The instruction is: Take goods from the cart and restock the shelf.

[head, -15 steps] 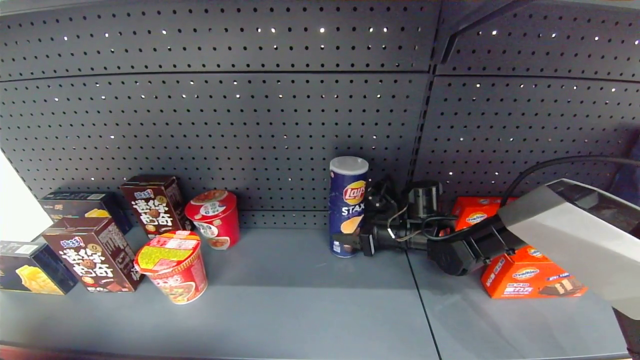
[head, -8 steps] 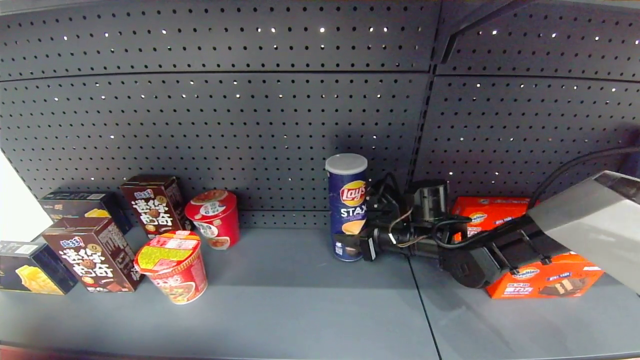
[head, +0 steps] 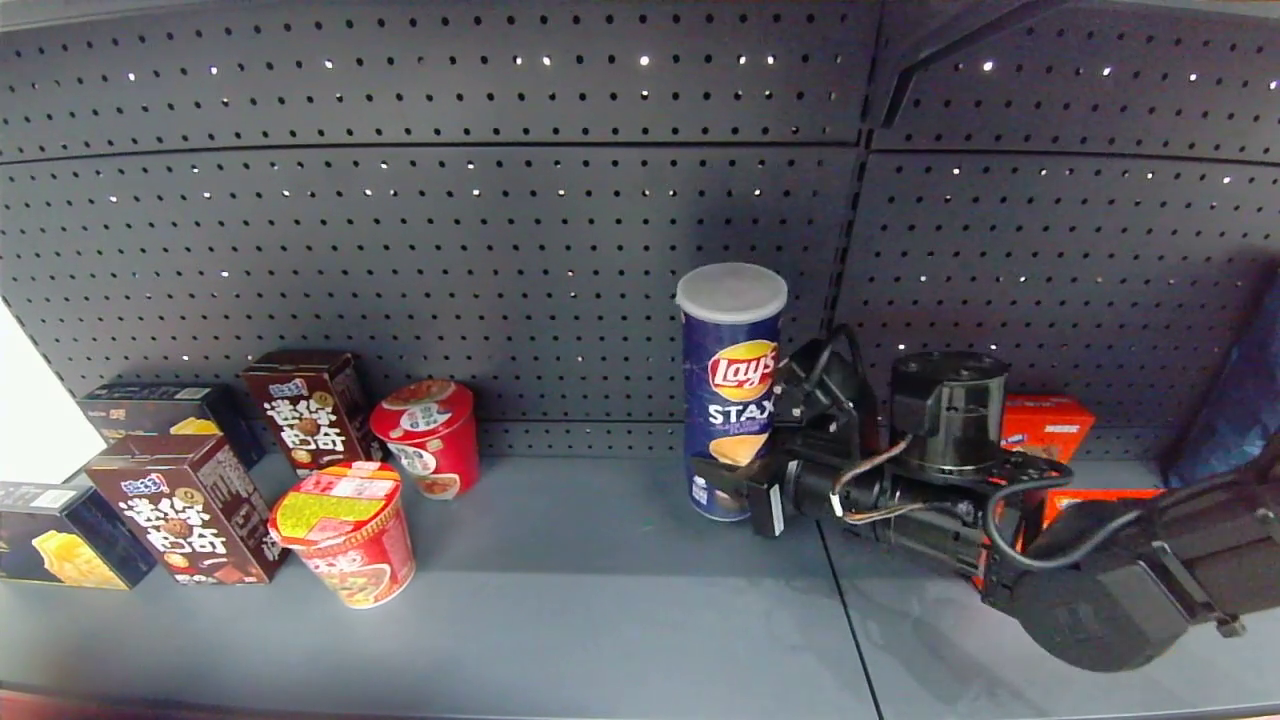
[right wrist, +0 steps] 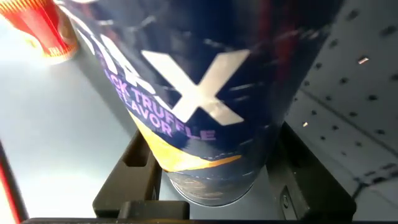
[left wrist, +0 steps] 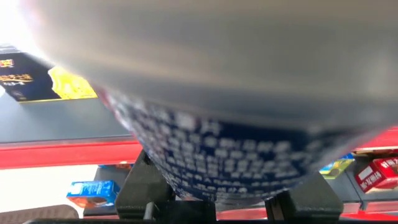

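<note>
Head view: right jaws clamp the upright chip can (head: 730,390), a glossy blue cylinder with a pale flat lid, near its base. 
Left wrist view: left jaws hold a rounded blue printed pack (left wrist: 217,155) between them. 
Right wrist view: the can's curved wall sits between the black fingers (right wrist: 127,180).

The clearest print is on the chip can (head: 731,390), held up off the shelf near the middle of the view. It has a red-and-yellow brand badge with bold white capitals beneath, and the right wrist view shows a line of purple flavour wording lower down. Toward the shelf's left edge, two brown boxes (head: 185,510) carry large white Chinese characters. The noodle cups (head: 345,530) beside them have lettering too small to read. An orange box (head: 1045,425) toward the right edge bears an oval logo. The blue packet (left wrist: 230,155) is covered in small white characters, blurred.
</note>
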Motion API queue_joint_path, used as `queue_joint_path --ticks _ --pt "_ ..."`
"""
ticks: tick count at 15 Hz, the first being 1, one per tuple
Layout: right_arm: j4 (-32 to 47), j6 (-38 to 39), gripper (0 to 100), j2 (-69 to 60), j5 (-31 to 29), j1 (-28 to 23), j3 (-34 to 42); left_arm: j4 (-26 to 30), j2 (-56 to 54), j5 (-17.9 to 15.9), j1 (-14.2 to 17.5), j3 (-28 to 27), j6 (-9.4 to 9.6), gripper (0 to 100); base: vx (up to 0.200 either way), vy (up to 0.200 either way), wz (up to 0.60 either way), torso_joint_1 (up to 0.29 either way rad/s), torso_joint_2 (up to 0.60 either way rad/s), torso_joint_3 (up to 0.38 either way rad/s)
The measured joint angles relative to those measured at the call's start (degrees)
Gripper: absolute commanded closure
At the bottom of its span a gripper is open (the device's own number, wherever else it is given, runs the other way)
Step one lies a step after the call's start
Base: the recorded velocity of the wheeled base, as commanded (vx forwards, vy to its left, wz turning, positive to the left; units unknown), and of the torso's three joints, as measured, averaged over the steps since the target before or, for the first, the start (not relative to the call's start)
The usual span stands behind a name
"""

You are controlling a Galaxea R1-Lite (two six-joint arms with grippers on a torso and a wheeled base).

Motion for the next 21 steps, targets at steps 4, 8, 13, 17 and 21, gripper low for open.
queue_joint_path --ticks 4,8,13,17,21 --pt "-11.68 4.18 100 -2.9 -7.24 4.19 13.02 0.0 -0.09 0.9 1.35 -1.9 1.84 100 0.0 0.0 0.0 0.0 0.0 0.0" --pt "-16.23 5.28 100 -4.47 -8.05 5.56 19.22 -0.05 -0.04 1.04 2.71 -2.51 2.35 100 0.0 0.0 0.0 0.0 0.0 0.0" --pt "-16.51 5.71 100 -5.05 -8.24 8.27 22.64 0.17 -0.2 0.95 4.38 -2.95 2.35 100 0.0 0.0 0.0 0.0 0.0 0.0" --pt "-21.19 6.52 100 -4.55 -8.29 9.16 25.86 0.2 -0.22 0.93 4.38 -2.73 2.35 100 0.0 0.0 0.0 0.0 0.0 0.0" --pt "-24.11 6.5 100 -2.84 -8.29 9.62 27.99 0.2 -0.22 0.93 4.33 -2.62 2.35 100 0.0 0.0 0.0 0.0 0.0 0.0"
